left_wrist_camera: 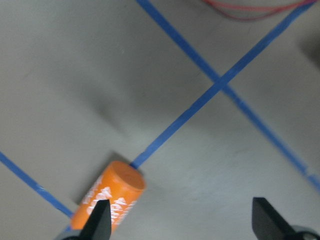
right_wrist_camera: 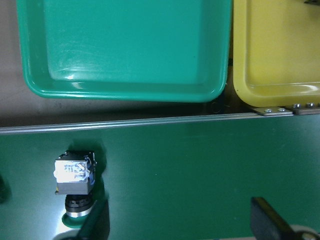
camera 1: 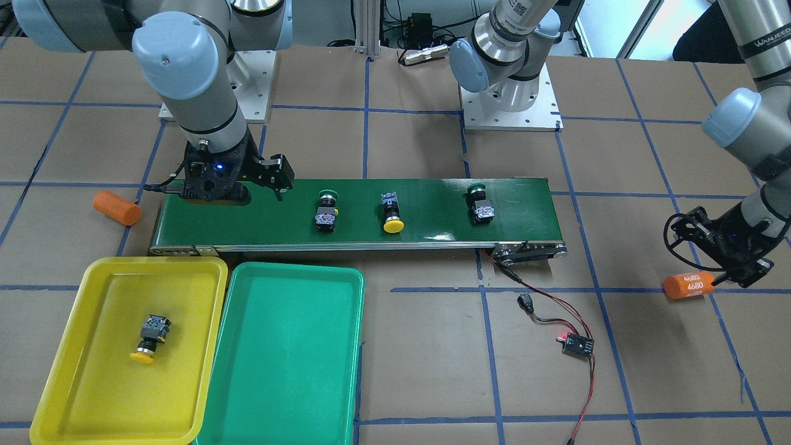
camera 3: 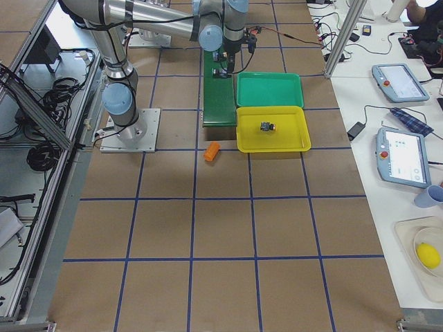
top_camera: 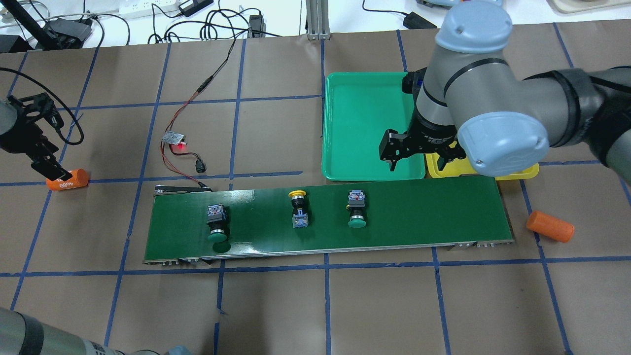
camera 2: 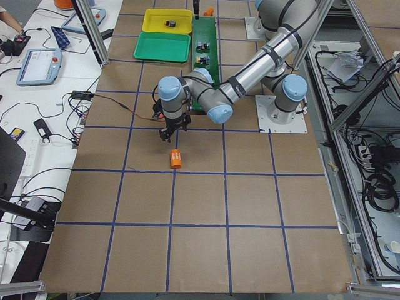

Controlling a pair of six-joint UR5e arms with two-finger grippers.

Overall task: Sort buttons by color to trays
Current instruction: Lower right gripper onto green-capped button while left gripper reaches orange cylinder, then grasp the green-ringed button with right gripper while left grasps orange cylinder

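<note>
Glossy plastic green tray and yellow tray; conveyor belt smooth, slightly shiny; table matt brown paper.

Yellow button in yellow tray; three buttons on belt

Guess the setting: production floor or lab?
Probably a robotics lab cell, not production: a short conveyor belt wired to a bare controller board, a paper-covered table gridded with blue tape, and teach pendants off to the side.

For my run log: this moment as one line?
yellow tray: one yellow button; green tray: none; conveyor belt: three buttons; right gripper: open, above belt; left gripper: open
</note>
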